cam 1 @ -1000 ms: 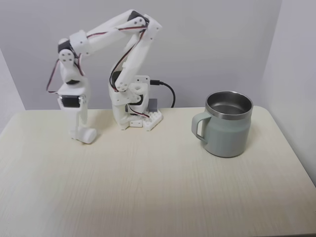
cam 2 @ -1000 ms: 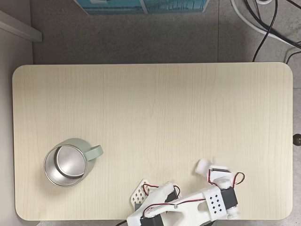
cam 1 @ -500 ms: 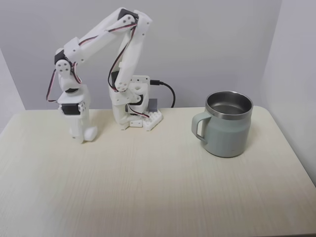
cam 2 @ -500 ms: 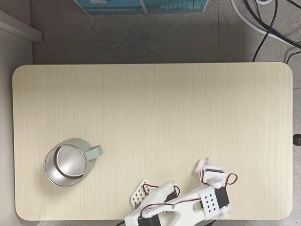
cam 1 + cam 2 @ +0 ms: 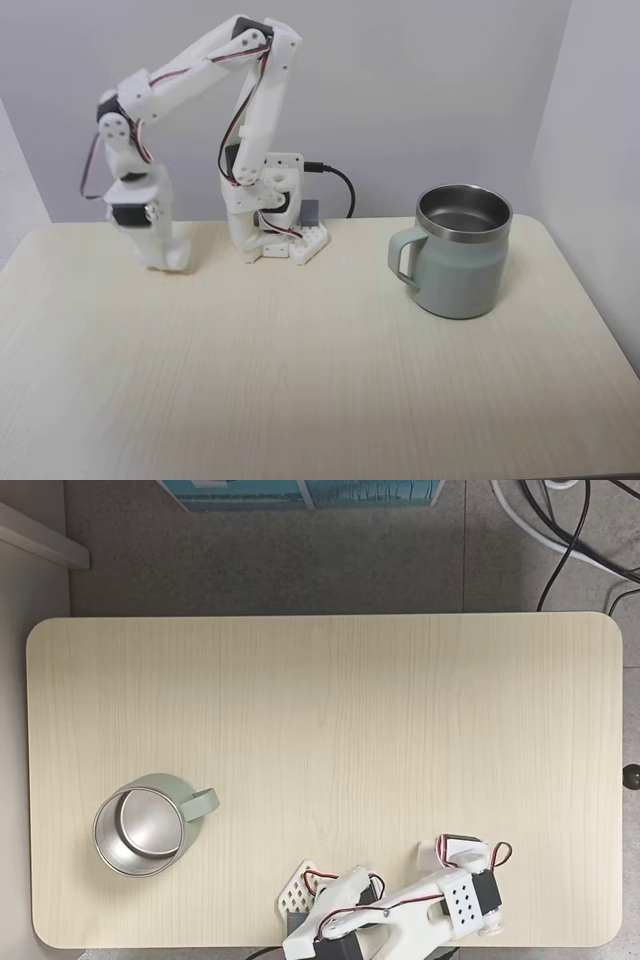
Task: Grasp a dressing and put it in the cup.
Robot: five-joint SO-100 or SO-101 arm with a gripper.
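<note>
The cup (image 5: 465, 282) is a squat grey-green mug with a steel rim. It stands upright on the right of the table in a fixed view, handle to the left, and nothing shows inside. From above, the cup (image 5: 160, 783) sits at the lower left. My gripper (image 5: 172, 262) hangs at the table's back left, pointing down, its tip just above the wood. A small white roll, the dressing (image 5: 431, 852), shows at my gripper (image 5: 436, 856) tip from above. The fingers look shut on it. White on white makes it hard to separate.
The arm's base (image 5: 275, 238) stands at the back edge with a black cable (image 5: 340, 185) behind it. Bare light wood (image 5: 330, 730) stretches between gripper and cup. Walls close in behind and on the right. Cables (image 5: 560, 530) lie on the floor beyond the far edge.
The gripper has lifted off the table and drawn back toward the table's rear edge, carrying the white roll with it. The cup has not moved.
</note>
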